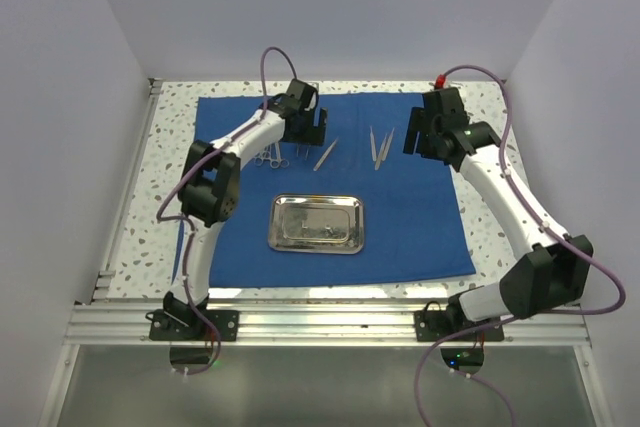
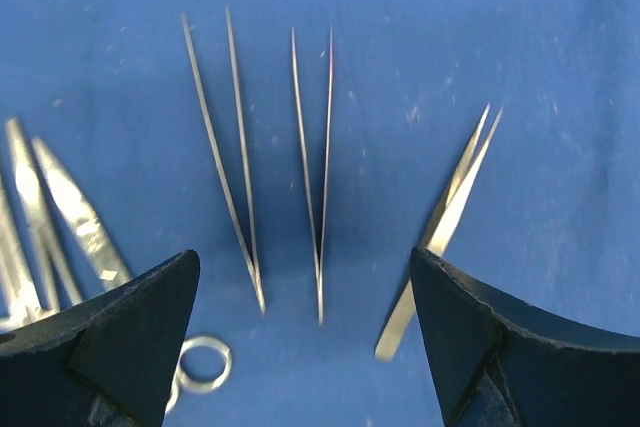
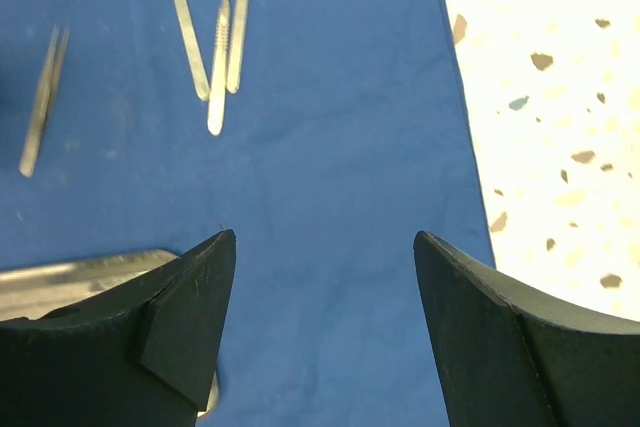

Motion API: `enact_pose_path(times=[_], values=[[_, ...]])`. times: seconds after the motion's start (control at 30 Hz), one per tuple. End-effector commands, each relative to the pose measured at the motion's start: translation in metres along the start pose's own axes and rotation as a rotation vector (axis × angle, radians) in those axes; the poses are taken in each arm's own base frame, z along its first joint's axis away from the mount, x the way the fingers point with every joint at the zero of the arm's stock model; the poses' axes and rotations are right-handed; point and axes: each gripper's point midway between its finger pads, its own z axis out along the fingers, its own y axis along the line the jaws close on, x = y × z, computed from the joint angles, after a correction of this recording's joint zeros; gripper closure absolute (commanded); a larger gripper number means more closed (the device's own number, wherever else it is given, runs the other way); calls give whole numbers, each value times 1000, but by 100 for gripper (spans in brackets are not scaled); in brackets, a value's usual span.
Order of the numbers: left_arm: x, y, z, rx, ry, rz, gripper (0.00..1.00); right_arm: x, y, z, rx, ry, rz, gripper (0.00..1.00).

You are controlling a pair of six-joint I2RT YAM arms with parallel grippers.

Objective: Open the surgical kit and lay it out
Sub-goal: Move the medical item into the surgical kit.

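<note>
The royal-blue cloth (image 1: 420,217) lies spread flat on the table. The steel tray (image 1: 316,224) sits on its middle and looks empty. Scissors (image 1: 270,157), tweezers (image 1: 325,154) and more tweezers or forceps (image 1: 380,147) lie in a row on the far part of the cloth. My left gripper (image 1: 308,132) is open and empty above them. Its wrist view shows two thin tweezers (image 2: 230,157) (image 2: 318,177) between the jaws, a third (image 2: 450,217) on the right and scissors (image 2: 65,217) on the left. My right gripper (image 3: 325,242) is open and empty over bare cloth (image 3: 340,147), near the cloth's far right.
Speckled white tabletop (image 1: 485,107) (image 3: 550,97) shows around the cloth. A red item (image 1: 439,79) sits on my right arm. White walls close in the sides and back. In the right wrist view the tray's edge (image 3: 70,272) and four slim instruments (image 3: 215,57) show.
</note>
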Motion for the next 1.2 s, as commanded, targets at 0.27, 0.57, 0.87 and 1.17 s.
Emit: enact_pose_path(times=[0.27,0.57,0.87,1.17], values=[[-26,-19,39,84,-49,-73,11,29,-34,-42,42,40,-62,25],[-11,-35,36,176,-16,-152,11,36,-37,-42,48,47,-65,25],[10,-56,27,224,18,-200,12,40,-38,-38,57,57,-73,26],[21,-96,22,280,34,-186,12,41,-38,-37,57,62,-71,26]])
